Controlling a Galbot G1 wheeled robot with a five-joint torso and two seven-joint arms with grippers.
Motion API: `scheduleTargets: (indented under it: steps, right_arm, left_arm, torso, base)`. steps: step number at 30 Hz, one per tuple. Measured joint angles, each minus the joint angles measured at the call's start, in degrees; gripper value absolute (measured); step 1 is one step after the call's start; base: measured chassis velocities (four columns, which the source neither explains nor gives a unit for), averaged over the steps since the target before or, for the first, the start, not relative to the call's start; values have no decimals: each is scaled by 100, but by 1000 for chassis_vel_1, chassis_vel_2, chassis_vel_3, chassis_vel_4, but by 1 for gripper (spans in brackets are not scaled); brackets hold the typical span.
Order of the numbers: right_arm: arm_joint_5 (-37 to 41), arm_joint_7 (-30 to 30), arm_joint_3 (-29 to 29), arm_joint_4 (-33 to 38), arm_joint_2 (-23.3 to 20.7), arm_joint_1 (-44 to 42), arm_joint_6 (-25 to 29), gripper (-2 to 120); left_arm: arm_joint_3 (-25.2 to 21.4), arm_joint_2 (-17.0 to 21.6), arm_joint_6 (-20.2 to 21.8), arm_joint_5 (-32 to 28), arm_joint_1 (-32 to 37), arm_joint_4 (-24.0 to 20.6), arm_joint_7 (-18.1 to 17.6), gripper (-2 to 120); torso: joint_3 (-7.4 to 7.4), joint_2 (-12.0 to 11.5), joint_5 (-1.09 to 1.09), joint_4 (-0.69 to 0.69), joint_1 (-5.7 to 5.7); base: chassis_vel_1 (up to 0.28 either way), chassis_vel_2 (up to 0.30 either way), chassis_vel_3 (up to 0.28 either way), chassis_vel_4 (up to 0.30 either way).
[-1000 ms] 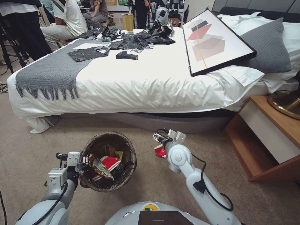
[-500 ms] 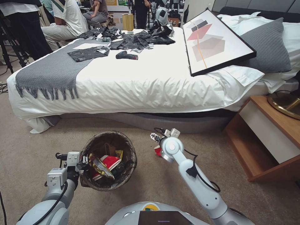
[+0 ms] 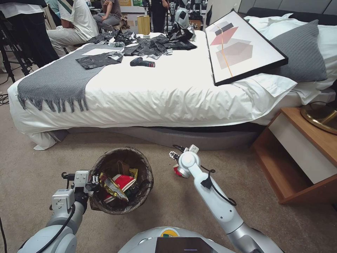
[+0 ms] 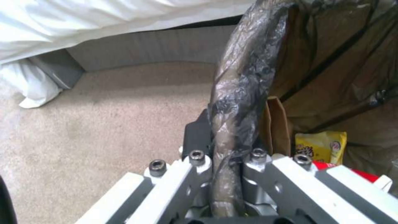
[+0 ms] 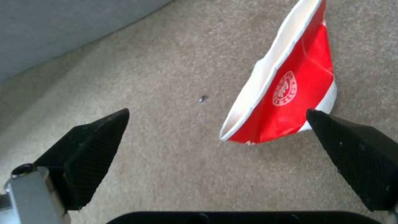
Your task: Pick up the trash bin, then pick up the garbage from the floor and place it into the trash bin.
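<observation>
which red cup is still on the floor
The crushed red-and-white cup on the carpet between the open right gripper fingers; the other red cup lies inside the trash bin.

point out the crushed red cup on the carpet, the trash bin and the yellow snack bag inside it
crushed red cup (image 5: 290,102): right wrist view, red side by the logo
trash bin (image 3: 145,172): head view, bag-covered rim
yellow snack bag (image 4: 319,146): left wrist view, yellow front
</observation>
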Motion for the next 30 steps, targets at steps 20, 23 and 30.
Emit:
scheduleTargets:
  steps: [20, 23, 30]
  right_arm:
    - [-82, -81, 187, -854, 187, 318, 81, 100]
    - [-82, -103, 222, -1027, 257, 411, 85, 100]
    - [-115, -155, 244, -1317, 330, 557, 108, 100]
  left_arm:
    - [-3, 11, -10, -6, 0, 0, 10, 2]
    - [-22, 11, -10, -6, 2, 0, 11, 2]
    - [-37, 8, -6, -16, -3, 0, 14, 2]
  torso:
    - [0, 0, 0, 0, 0]
    - [0, 0, 0, 0, 0]
    - [0, 0, 0, 0, 0]
  base:
    - [0, 0, 0, 0]
    - [0, 0, 0, 0]
    - [0, 0, 0, 0]
